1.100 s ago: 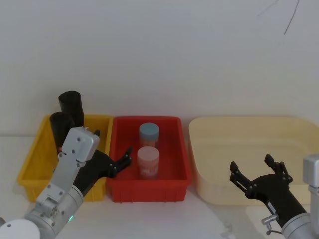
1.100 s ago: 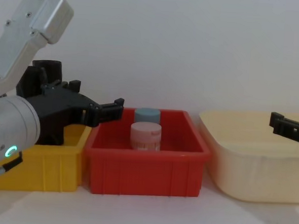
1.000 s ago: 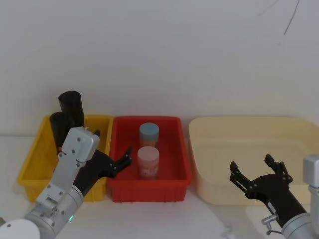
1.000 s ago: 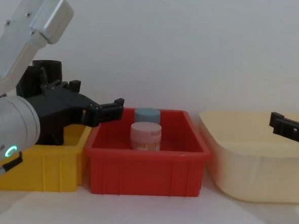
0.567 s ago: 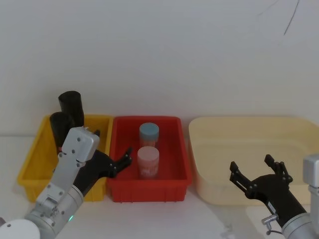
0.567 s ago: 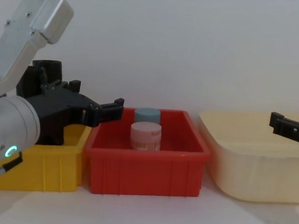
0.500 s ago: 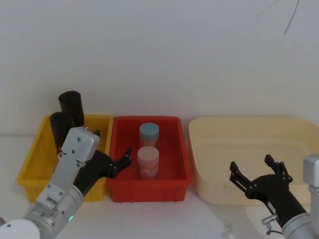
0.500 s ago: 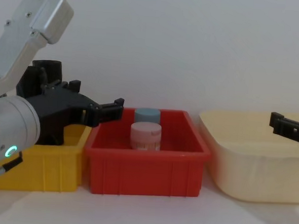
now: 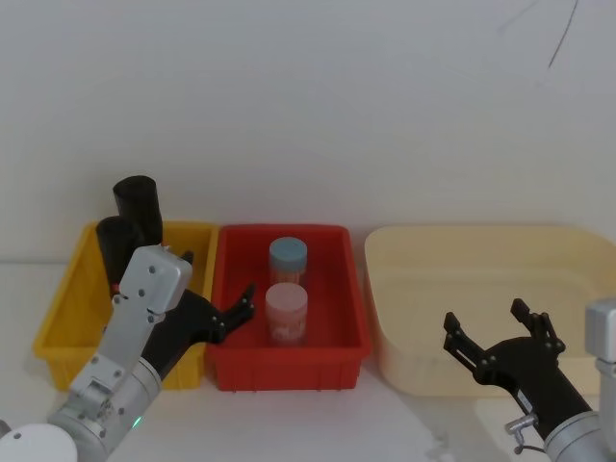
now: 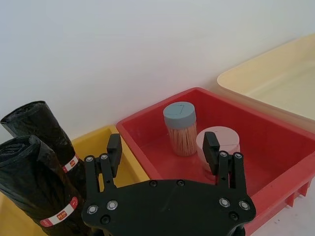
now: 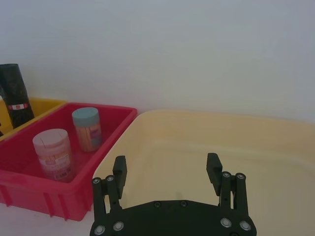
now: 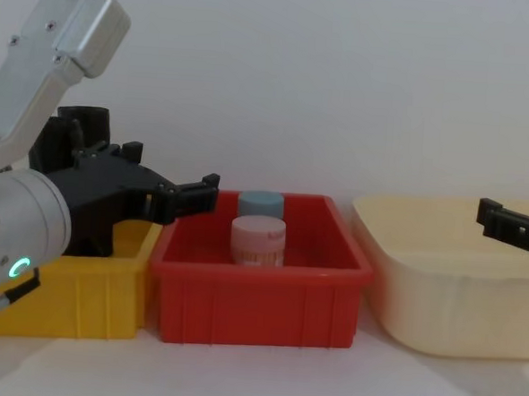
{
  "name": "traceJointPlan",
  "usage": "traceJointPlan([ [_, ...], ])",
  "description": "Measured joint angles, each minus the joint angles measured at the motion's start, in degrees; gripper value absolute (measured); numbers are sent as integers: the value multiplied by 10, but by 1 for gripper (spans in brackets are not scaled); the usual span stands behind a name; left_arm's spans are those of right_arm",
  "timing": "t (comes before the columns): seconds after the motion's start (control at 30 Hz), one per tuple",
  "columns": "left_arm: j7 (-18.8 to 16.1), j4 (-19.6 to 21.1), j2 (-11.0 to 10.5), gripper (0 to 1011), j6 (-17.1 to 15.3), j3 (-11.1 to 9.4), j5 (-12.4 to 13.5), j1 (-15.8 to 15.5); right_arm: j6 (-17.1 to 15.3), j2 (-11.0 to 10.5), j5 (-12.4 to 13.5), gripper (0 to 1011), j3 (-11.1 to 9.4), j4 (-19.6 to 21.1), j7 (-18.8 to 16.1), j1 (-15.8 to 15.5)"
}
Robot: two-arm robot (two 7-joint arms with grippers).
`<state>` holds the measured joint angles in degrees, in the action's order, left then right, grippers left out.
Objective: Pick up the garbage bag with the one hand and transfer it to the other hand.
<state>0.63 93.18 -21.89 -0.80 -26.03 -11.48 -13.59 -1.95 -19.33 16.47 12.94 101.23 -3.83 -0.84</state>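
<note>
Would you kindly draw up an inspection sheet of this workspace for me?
Surface: white table, three bins in a row.
Job's things: bag roll and its twin stand in the yellow bin, ungripped.
Clutter: blue-lidded jar and pink jar in the red bin; cream tub.
Grippers: left gripper open near the rolls; right gripper open by the tub.
Cables: small grey loop under right arm.
Surroundings: white wall.

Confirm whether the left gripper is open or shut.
Open. The left gripper is spread wide, and nothing is held in the gap.
</note>
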Motion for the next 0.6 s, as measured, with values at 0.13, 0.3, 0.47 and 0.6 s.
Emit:
traceJointPlan([
  [0.13, 0, 0, 0, 1001, 0, 0, 0, 0, 0, 0, 0, 999, 0, 0, 0, 0],
  [0.3, 0, 0, 0, 1001, 0, 0, 0, 0, 0, 0, 0, 999, 0, 0, 0, 0],
  [0.47, 0, 0, 0, 1001, 0, 0, 0, 0, 0, 0, 0, 999, 0, 0, 0, 0],
  [0.6, 0, 0, 0, 1001, 0, 0, 0, 0, 0, 0, 0, 999, 0, 0, 0, 0],
])
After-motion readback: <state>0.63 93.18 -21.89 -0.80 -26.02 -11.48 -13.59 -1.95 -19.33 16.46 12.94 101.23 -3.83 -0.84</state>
